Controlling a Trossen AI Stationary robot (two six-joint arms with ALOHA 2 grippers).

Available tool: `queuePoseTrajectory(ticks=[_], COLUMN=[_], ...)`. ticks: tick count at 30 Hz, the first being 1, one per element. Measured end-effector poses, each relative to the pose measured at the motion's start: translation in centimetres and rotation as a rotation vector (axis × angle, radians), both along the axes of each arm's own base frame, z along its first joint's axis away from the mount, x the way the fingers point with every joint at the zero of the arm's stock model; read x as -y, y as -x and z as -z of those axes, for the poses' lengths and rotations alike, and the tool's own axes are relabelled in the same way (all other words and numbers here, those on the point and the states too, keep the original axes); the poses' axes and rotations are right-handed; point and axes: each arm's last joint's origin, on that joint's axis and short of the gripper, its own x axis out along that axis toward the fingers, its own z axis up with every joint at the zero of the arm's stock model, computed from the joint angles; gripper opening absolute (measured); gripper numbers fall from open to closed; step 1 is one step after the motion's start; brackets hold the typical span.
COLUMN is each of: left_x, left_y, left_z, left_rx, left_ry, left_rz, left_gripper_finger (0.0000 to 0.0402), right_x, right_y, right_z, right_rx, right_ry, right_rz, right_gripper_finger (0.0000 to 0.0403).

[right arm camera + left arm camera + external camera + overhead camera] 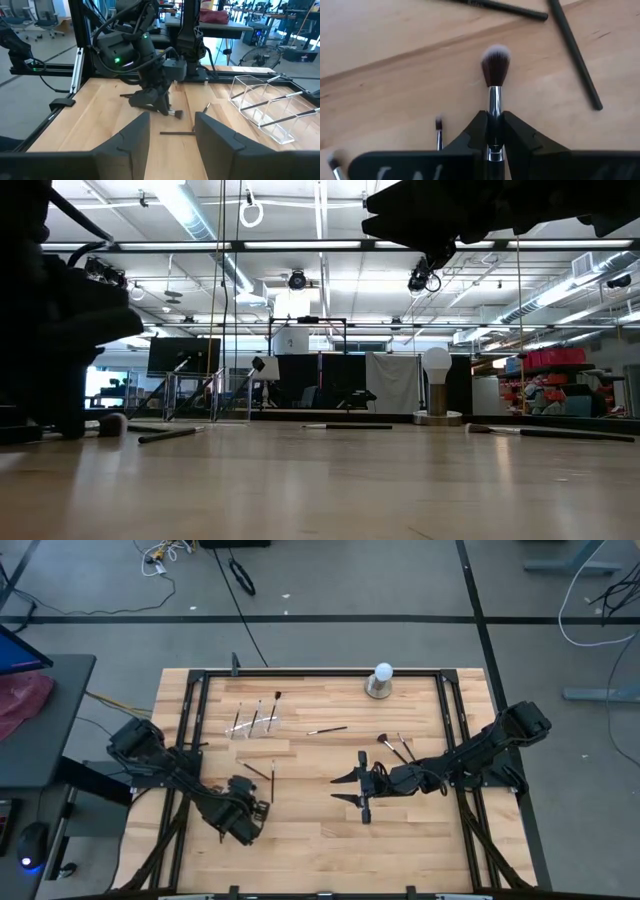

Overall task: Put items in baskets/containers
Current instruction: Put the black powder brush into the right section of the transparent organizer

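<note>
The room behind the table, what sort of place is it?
Probably a large robotics lab or workshop. The low view shows a high ceiling with long strip lights and stacked shelving. The right wrist view shows a floor fan and office chairs beyond the wooden table.

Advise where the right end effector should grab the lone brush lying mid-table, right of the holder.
Take the brush at mid-handle, coming straight down and closing across the thin shaft. It lies flat with nothing touching it, so a side approach would likely just push it along. The right end effector is open nearby; the left end effector is shut on a second brush.
</note>
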Motion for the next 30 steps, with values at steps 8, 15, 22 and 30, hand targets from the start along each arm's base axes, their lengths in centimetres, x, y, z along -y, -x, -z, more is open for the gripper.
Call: queuePoseTrajectory(ticks=[8, 15, 22, 30], left_x=[-0.2, -2.3, -7.4, -10.6], left_y=[-0.5, 1.2, 2.9, 2.6], left_z=[-3.7, -9.1, -9.6, -7.9], left_rx=[0.084, 0.336, 0.342, 0.229], left_ry=[-0.112, -0.593, -1.018, -1.033], left_rz=[0.089, 0.255, 0.153, 0.025], left_gripper_finger=[0.0044, 0.0044, 0.0044, 0.0044], right_x=[0.0, 0.0, 0.3, 1.6], right_y=[0.0, 0.0, -0.1, -0.6], right_z=[0.0, 0.0, 0.0, -0.5], right_rx=[0.0, 0.0, 0.003, 0.053], right_ry=[0.001, 0.003, 0.029, 0.01], right_rz=[0.001, 0.001, 0.01, 0.055], right_gripper_finger=[0.0158, 0.0158, 0.0158, 0.0158])
